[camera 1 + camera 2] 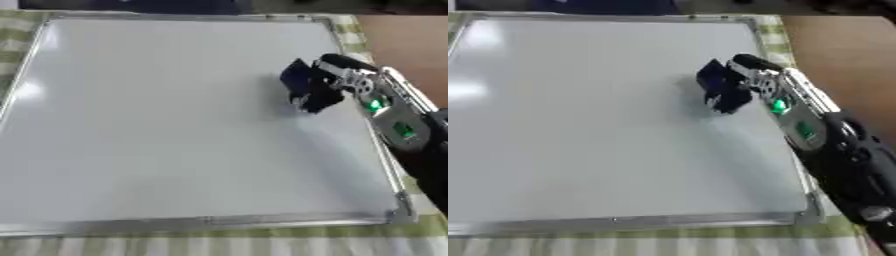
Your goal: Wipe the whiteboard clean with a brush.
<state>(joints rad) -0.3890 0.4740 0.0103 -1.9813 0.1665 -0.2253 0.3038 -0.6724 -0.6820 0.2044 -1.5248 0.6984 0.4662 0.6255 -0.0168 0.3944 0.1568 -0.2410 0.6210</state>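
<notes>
A large whiteboard [157, 125] with a silver frame lies flat and fills most of both views; its surface looks blank white with glare patches at the left. My right hand [328, 82] reaches in from the right over the board's right part, fingers curled round a dark blue brush [296, 80] that sits against the surface. My right forearm [398, 127], silver with green lights, crosses over the board's right frame. My left hand shows in neither view.
A green and white striped cloth [219, 245] lies under the board and shows along the front edge and the right side. Bare brown tabletop [407, 45] lies beyond the board's far right corner.
</notes>
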